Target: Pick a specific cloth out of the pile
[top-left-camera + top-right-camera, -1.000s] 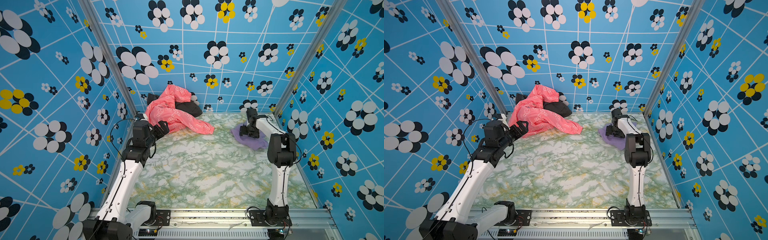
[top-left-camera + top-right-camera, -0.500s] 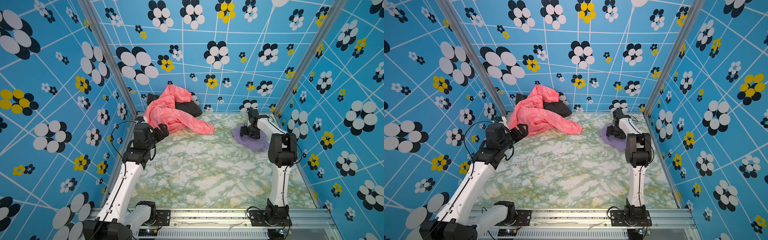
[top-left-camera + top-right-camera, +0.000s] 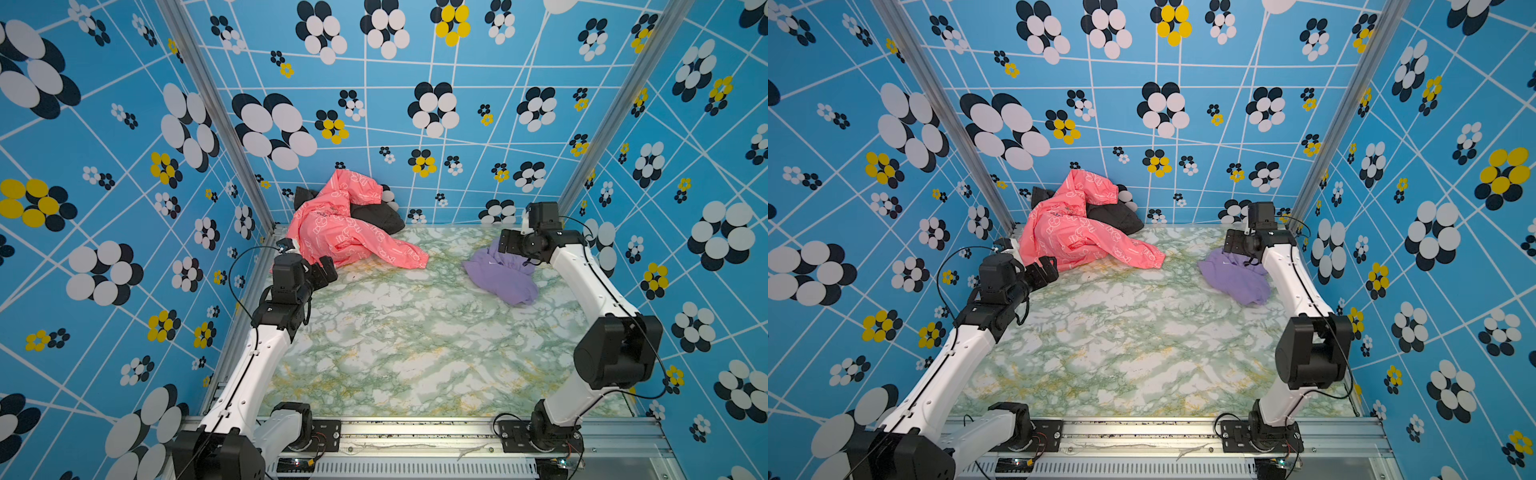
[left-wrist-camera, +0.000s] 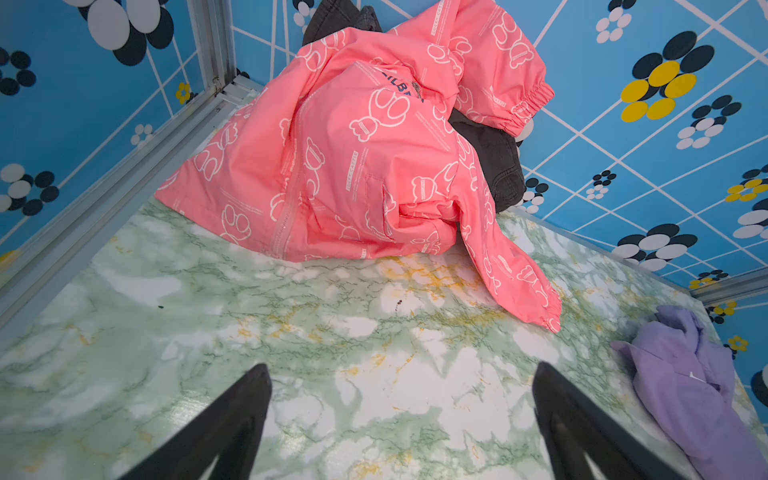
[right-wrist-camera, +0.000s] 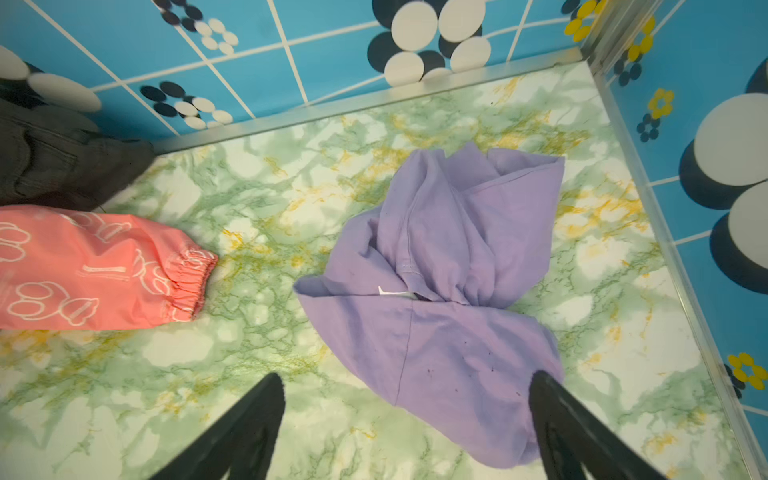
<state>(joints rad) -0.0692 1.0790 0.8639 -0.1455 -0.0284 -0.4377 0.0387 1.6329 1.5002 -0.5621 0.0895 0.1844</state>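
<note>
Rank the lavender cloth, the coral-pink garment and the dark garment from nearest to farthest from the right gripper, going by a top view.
1. lavender cloth: right side, under the right gripper.
2. coral-pink garment: back left, one sleeve reaching toward the middle.
3. dark garment: against the back wall, partly under the pink one.

We find both top views high at the near edge, facing down toward the far wall. Both wrist cameras sit close over the table, sharing the cloth.

3 blue walls — white grid, black-white-yellow flowers; green marbled floor; aluminium front rail.
</note>
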